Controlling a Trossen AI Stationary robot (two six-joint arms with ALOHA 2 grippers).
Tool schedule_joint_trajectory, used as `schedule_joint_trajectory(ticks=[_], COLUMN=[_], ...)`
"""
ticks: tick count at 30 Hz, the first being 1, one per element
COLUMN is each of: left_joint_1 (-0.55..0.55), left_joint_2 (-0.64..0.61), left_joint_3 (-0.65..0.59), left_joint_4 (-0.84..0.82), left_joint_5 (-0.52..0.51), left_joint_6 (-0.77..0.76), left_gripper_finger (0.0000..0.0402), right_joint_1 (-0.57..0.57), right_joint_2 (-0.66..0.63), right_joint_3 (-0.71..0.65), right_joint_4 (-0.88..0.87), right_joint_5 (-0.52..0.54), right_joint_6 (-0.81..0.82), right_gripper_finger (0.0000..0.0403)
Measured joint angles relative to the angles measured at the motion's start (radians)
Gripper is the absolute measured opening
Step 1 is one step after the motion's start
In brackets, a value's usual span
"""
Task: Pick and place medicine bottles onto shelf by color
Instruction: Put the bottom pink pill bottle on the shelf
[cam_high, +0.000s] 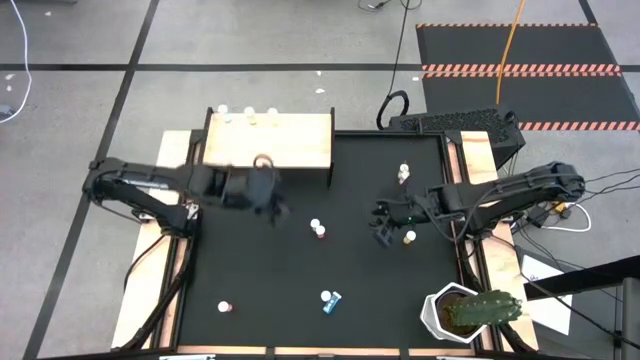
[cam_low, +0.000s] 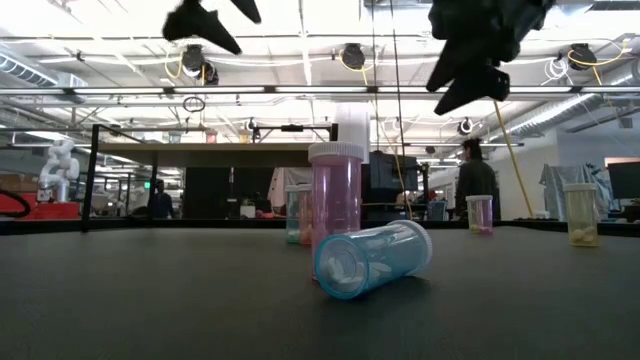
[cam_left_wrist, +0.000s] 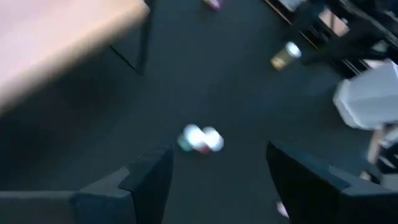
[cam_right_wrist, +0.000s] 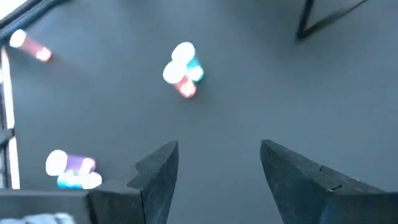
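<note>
Two small bottles, one blue and one red, (cam_high: 318, 228) stand close together on the black mat at mid-table; they also show in the left wrist view (cam_left_wrist: 200, 139) and the right wrist view (cam_right_wrist: 182, 68). My left gripper (cam_high: 276, 206) is open, raised, just left of them, in front of the pale-wood shelf (cam_high: 270, 140). My right gripper (cam_high: 384, 228) is open, raised, to their right, beside a yellow bottle (cam_high: 410, 238). A blue bottle (cam_low: 372, 260) lies on its side near the front. A pink bottle (cam_high: 225, 306) sits at front left. Three bottles (cam_high: 250, 113) stand on the shelf's far edge.
Another bottle (cam_high: 404, 174) stands at the right rear of the mat. A white pot with a green cactus (cam_high: 470, 310) stands at the front right corner. Pale wooden strips (cam_high: 478, 160) run along the table's sides. A person (cam_low: 475, 180) stands in the room beyond.
</note>
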Motion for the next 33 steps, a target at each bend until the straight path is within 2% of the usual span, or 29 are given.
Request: schedule_joint_trajectory(ticks=[3,6,10,14,18,22,25,29,33], left_joint_1=[-0.122,-0.212,-0.295,-0.332,-0.339,-0.333,-0.319,-0.314,-0.329], left_joint_2=[0.0,0.0,0.001,0.005,0.005,0.005,0.005,0.012,0.067], left_joint_3=[-0.032,-0.06,-0.086,-0.159,-0.265,-0.361,-0.406,-0.422,-0.425], left_joint_4=[-0.001,-0.003,-0.064,-0.055,0.149,0.443,0.583,0.641,0.653], left_joint_5=[-0.054,-0.089,-0.156,-0.211,-0.212,-0.212,-0.212,-0.213,-0.175], left_joint_6=[-0.142,-0.261,-0.438,-0.542,-0.473,-0.314,-0.238,-0.097,0.002], left_gripper_finger=[0.0245,0.0238,0.0231,0.0226,0.0225,0.0225,0.0225,0.0225,0.0225], right_joint_1=[0.026,0.061,0.098,0.138,0.202,0.273,0.32,0.354,0.352], right_joint_2=[0.0,0.0,0.0,0.0,0.0,0.0,0.008,0.068,0.139], right_joint_3=[-0.071,-0.177,-0.317,-0.404,-0.408,-0.398,-0.377,-0.355,-0.355], right_joint_4=[0.144,0.412,0.745,0.881,0.897,0.881,0.838,0.783,0.822], right_joint_5=[-0.092,-0.167,-0.154,-0.145,-0.142,-0.083,-0.033,0.006,0.007], right_joint_6=[-0.075,-0.093,-0.023,-0.035,-0.059,-0.056,-0.055,-0.099,-0.119], right_gripper_finger=[0.0224,0.0224,0.0224,0.0224,0.0224,0.0221,0.0211,0.0199,0.0197])
